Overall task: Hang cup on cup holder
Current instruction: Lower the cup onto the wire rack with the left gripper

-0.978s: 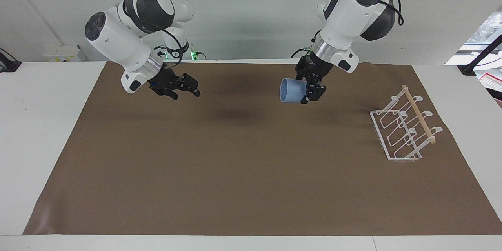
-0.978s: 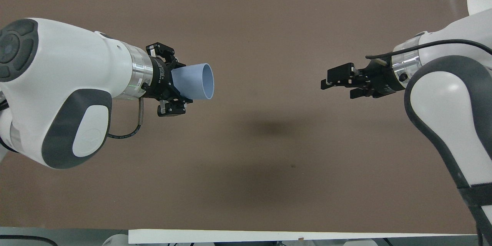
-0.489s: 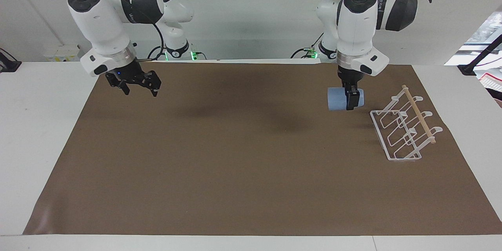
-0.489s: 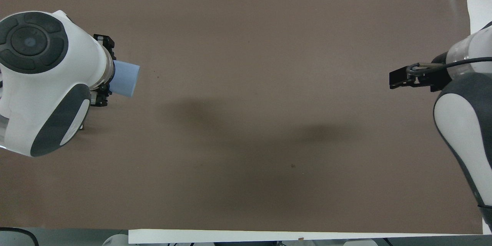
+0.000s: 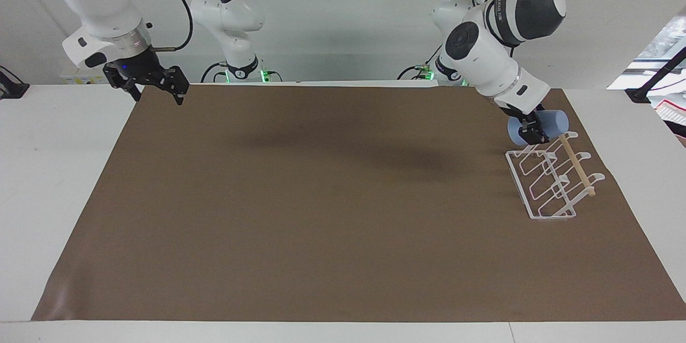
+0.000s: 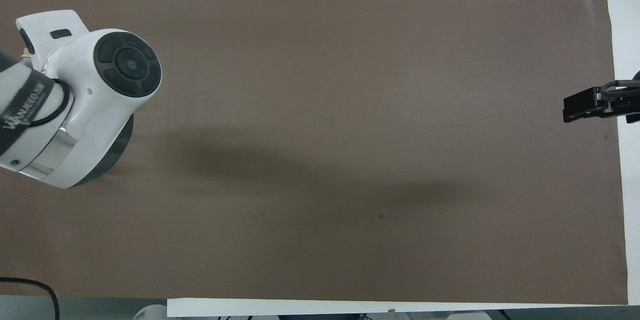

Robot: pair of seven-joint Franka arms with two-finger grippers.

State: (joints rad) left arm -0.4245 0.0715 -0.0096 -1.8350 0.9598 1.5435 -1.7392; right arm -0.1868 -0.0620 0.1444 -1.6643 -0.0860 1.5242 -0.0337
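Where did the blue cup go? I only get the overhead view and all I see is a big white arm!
Observer: The left gripper holds the cup on its side, up by the top of the cup holder. In your view the arm covers it.
Operator: Is the cup on a hook yet?
Observer: I cannot tell. It is right at the top end of the wooden rod, and the gripper is shut on it.
Operator: What does the holder look like?
Observer: A white wire rack with slanted loops, at the left arm's end of the brown mat.
Operator: What is the other arm doing?
Observer: The right gripper waits, open and empty, over its own end of the mat.
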